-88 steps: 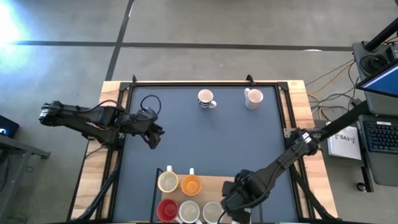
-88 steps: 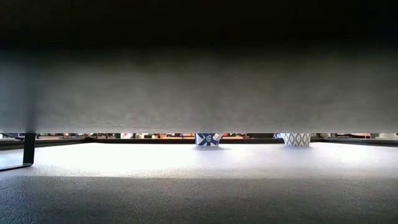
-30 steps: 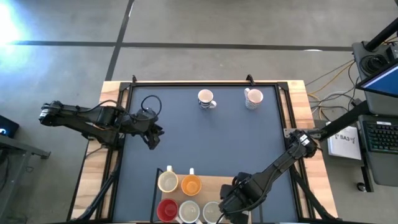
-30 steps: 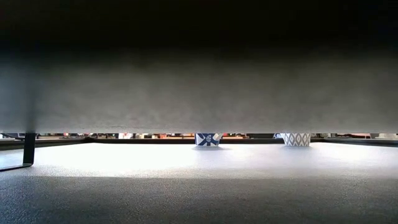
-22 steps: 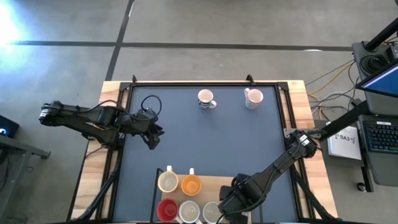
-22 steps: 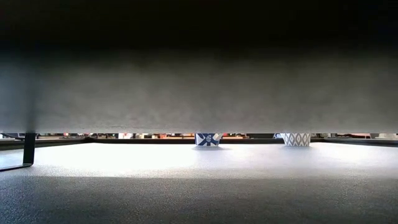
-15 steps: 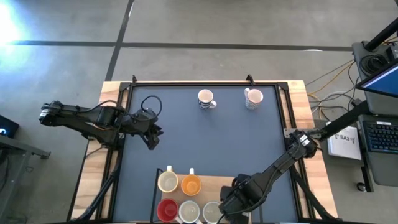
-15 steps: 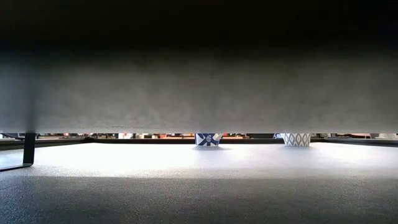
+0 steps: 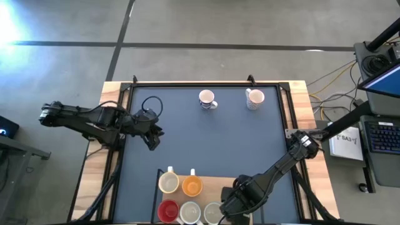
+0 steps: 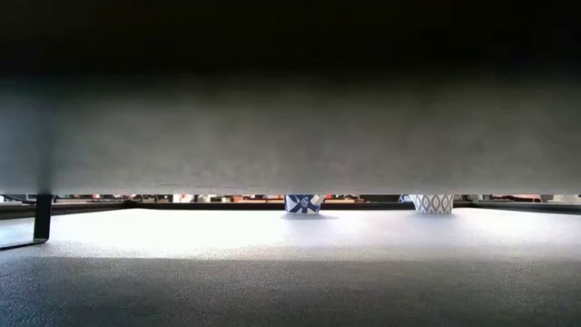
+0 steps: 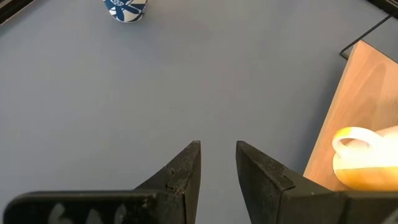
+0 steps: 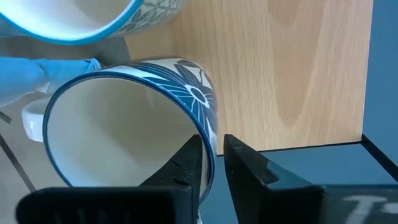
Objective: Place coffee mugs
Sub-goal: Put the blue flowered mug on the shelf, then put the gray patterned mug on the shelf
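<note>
Several mugs stand on a wooden board (image 9: 215,182) at the table's near edge: cream (image 9: 169,182), orange (image 9: 192,185), red (image 9: 167,211) and white (image 9: 189,213). My right gripper (image 9: 220,214) hangs over a blue-patterned white mug (image 12: 124,143) on the board's right part, pointing steeply down, its fingers a little apart (image 12: 212,138) with the mug's wall between them. Two more patterned mugs (image 9: 207,99) (image 9: 254,98) stand on their bases near the far edge. My left gripper (image 9: 153,139) waits open (image 11: 217,149) above the table's left side. My right gripper comes at the mug from above. One finger (image 12: 189,165) stands inside the rim and the other (image 12: 245,165) outside, astride the wall (image 12: 211,124) opposite the handle (image 12: 28,121). Whether they touch the wall I cannot tell. The mug stands upright on the board.
Another blue-rimmed mug (image 12: 124,18) stands close to the left of the one under my right gripper, and something blue (image 12: 43,78) lies by its handle. The grey mat (image 9: 206,137) between the board and the far mugs is free. The board's underside fills most of the low view (image 10: 290,118).
</note>
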